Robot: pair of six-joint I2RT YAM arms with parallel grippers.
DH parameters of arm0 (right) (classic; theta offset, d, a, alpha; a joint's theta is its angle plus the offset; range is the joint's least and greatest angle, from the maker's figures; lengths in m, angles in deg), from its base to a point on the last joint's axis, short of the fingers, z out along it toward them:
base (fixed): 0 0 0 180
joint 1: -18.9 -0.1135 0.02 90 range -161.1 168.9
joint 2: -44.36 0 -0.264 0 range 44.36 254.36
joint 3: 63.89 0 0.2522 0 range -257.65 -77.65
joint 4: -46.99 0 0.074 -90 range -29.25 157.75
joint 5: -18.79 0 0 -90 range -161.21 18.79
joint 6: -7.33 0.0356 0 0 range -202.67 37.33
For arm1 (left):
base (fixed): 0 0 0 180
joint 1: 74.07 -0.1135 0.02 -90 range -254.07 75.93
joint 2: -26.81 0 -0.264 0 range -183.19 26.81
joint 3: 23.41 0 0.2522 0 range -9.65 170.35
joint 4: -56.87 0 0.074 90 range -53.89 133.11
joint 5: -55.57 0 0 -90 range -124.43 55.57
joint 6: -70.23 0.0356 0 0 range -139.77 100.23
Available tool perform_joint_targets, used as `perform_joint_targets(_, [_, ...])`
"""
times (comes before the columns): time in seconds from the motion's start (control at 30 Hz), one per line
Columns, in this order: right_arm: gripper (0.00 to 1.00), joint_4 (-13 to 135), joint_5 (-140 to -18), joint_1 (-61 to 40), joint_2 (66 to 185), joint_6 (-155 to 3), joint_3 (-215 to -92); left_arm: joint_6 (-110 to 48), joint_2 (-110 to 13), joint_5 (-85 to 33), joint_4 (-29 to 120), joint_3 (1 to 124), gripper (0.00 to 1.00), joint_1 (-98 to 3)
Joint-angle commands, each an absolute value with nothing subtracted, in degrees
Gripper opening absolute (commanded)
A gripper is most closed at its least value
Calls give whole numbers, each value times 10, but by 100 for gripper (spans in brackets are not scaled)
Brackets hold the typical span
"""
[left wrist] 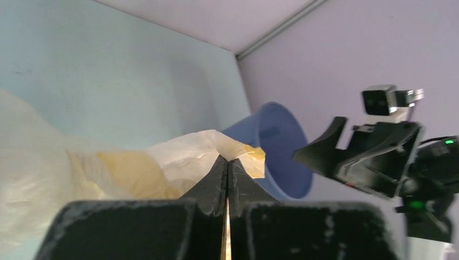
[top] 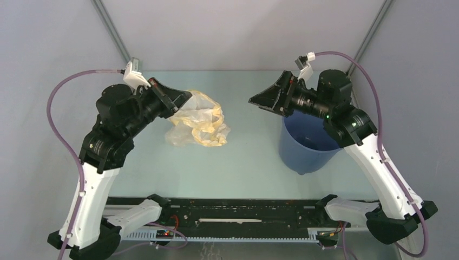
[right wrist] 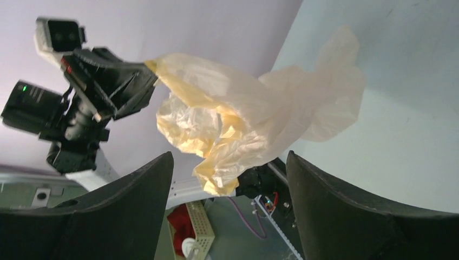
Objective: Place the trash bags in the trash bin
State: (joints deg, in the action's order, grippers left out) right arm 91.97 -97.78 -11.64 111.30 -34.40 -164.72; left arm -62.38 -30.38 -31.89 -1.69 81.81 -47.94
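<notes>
Grips a top corner of the trash bag [top: 197,124] in the left gripper [left wrist: 227,162], fingers pressed flat together on the thin film. Hangs the bag crumpled below those fingers, well apart from the trash bin [top: 306,149], on the left arm's side of it. Cannot tell whether its lowest folds touch the table [top: 249,162]. Spreads the right gripper [right wrist: 228,160] wide, empty, raised near the bin's rim on the side facing the bag.
</notes>
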Motion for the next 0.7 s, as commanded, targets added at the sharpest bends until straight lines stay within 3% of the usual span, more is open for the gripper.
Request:
perform_joint_targets(0.0, [85, 853, -1006, -160, 1121, -382, -1623, -748, -301, -220, 83, 783, 0, -504])
perform_joint_targets(0.27, [86, 924, -875, -282, 1152, -497, -1650, -760, -304, -207, 101, 776, 0, -507])
perform_joint_targets(0.43, [88, 1025, -723, -360, 1193, -573, -1711, -756, -299, -211, 98, 775, 0, -508])
perform_joint_targets(0.5, [88, 1060, -609, -398, 1209, -612, -1733, -753, -302, -204, 99, 777, 0, -509])
perform_joint_targets(0.67, [89, 1131, -495, -442, 1253, -666, -1797, -747, -307, -190, 99, 780, 0, -514])
